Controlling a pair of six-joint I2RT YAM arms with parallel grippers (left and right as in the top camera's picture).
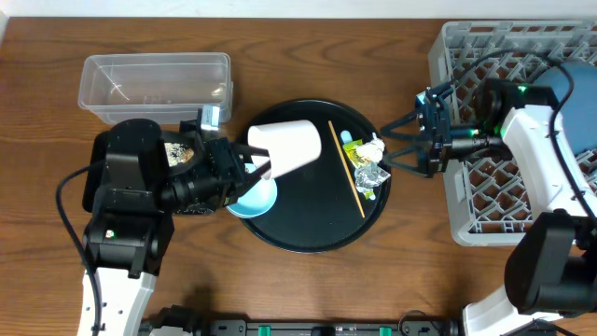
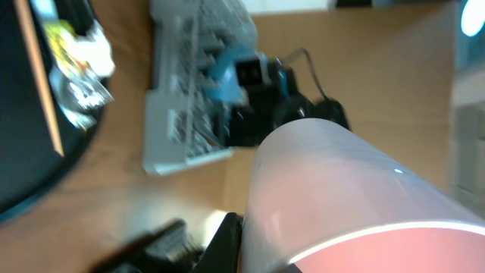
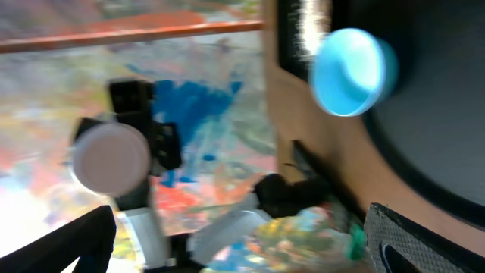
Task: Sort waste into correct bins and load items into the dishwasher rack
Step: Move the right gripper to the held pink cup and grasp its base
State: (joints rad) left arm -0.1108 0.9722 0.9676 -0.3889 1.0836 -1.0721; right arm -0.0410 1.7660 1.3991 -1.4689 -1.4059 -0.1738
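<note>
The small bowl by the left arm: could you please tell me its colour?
The bowl is light blue, clearest in the right wrist view.

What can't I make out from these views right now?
Left gripper grip on cup: left wrist view blurred, cup fills it.
Bowl: overhead, partly under left arm.
Right gripper touching wrappers or not: overhead too small, right wrist view blurred.

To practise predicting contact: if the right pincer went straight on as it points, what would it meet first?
Likely the white tissue wad on the round black tray, just ahead of the right pincer, though height is unclear.
</note>
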